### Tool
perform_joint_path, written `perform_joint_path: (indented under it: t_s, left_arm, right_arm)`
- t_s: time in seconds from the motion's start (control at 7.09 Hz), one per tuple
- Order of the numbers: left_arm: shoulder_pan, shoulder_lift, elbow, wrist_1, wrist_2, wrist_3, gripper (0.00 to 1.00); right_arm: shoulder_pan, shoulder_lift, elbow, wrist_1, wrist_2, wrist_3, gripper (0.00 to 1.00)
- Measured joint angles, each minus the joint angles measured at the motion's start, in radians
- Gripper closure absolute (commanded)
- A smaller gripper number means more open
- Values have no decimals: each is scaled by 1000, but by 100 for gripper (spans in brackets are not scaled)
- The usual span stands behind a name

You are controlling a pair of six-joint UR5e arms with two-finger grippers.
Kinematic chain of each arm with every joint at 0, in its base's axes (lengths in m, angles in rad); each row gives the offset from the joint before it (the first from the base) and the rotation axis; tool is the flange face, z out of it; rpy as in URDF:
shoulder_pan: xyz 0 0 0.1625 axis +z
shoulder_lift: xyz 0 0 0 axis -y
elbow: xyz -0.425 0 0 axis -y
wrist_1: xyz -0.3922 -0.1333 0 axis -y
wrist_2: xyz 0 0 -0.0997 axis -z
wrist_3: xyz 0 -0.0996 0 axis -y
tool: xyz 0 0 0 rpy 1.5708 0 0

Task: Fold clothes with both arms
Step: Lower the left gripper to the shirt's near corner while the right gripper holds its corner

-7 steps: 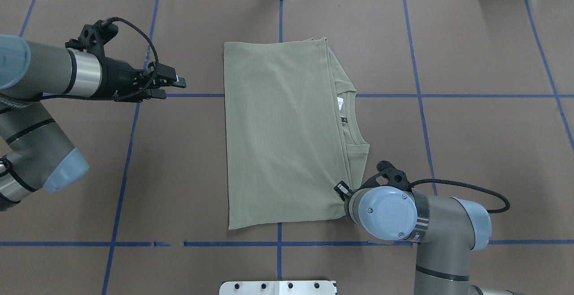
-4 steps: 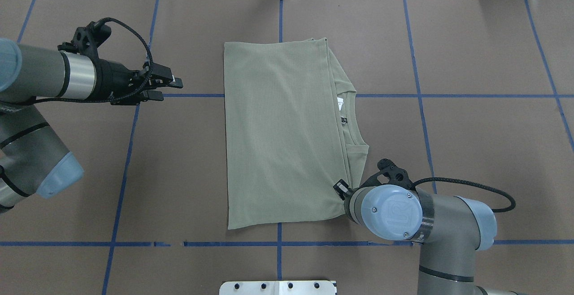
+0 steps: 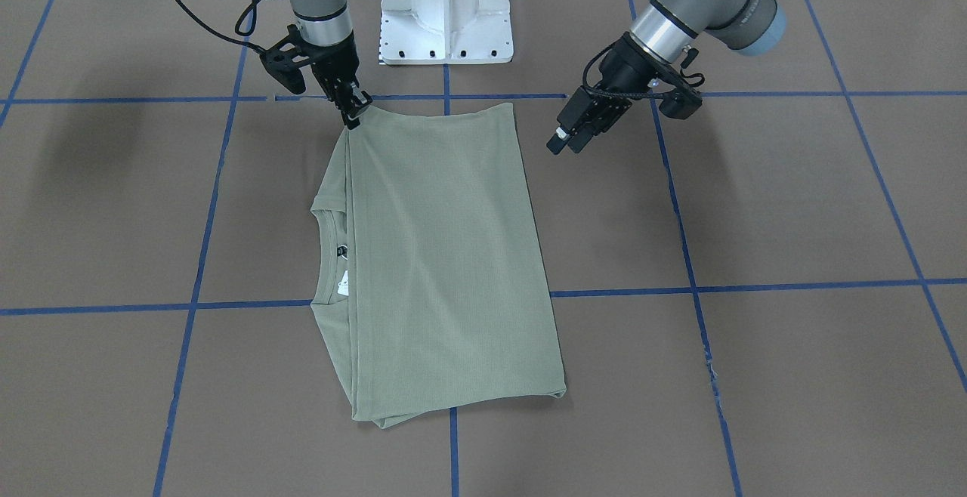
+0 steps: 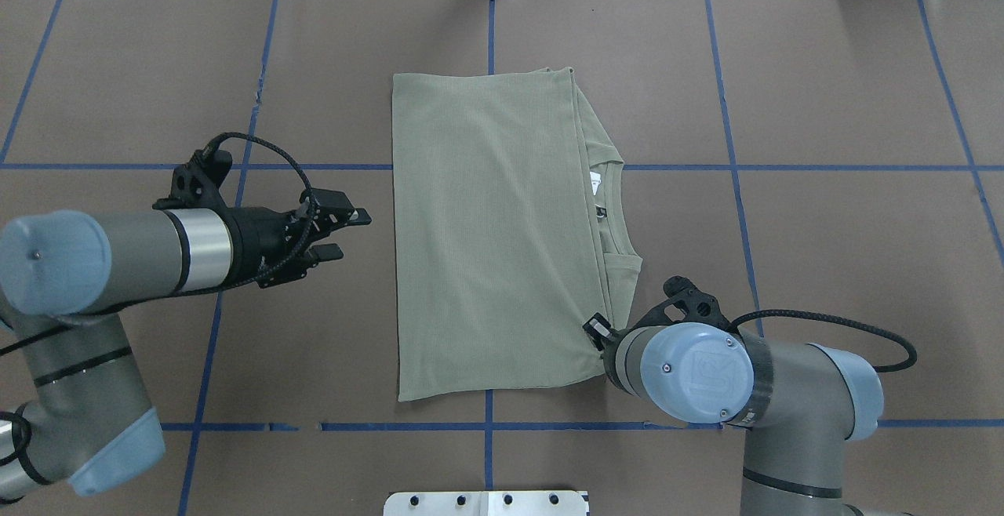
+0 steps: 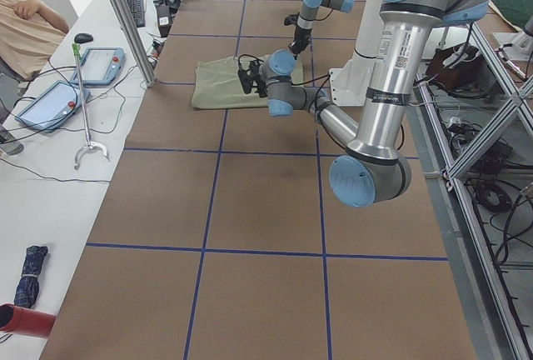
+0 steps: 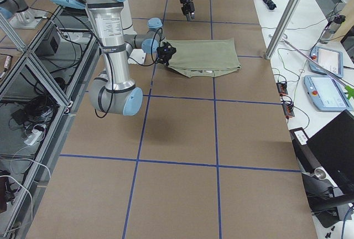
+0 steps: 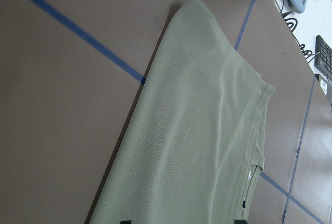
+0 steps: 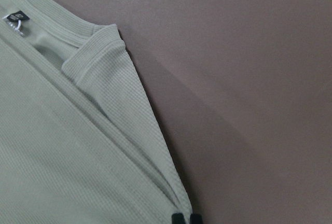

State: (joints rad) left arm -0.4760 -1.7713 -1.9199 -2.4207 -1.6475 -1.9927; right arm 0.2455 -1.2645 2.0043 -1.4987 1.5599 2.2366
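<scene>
The right tool (image 3: 353, 118) is pinching a corner of the folded sage-green shirt (image 4: 486, 234) on the desk (image 4: 823, 249) — the left tool (image 4: 347, 234) is hovering beside it, jaws parted, empty.

The left arm (image 4: 118, 253) and right arm (image 4: 792, 379) are silver-grey tubes with light blue joint caps; one right cap bears small screws and a raised logo. Braided black cables loop at both wrists. The left gripper (image 4: 351, 232) and right gripper (image 3: 355, 118) are black; the base (image 3: 446, 6) is white.
</scene>
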Motion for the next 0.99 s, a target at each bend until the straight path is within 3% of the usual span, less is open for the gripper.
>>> perform_joint_path:
  t_s: [0.42,0.71,0.99]
  left_arm:
    - [224,-1,-24,155,176,-73,28]
    - [311,-25,8,193,212,-82,29]
    - [341,-60,47,197,217,-83,38]
  right_arm:
    - [0,-3,4,0,1,1,100]
    - [0,-4,4,0,1,0,100]
    - [0,-5,4,0,1,0,100]
